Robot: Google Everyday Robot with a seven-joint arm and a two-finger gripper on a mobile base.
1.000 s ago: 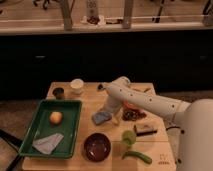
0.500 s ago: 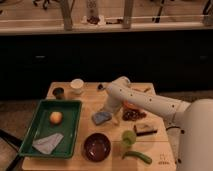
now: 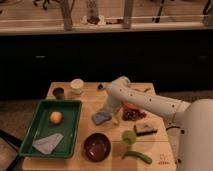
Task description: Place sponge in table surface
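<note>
A blue-grey sponge lies on the wooden table near the middle, just right of the green tray. My gripper is at the end of the white arm, pointing down right over the sponge's upper right edge and touching or nearly touching it. The arm reaches in from the right.
A green tray at the left holds an orange and a grey cloth. A dark bowl, a green cup, a green pepper, a dark snack bar, a white cup and a small dark cup stand around.
</note>
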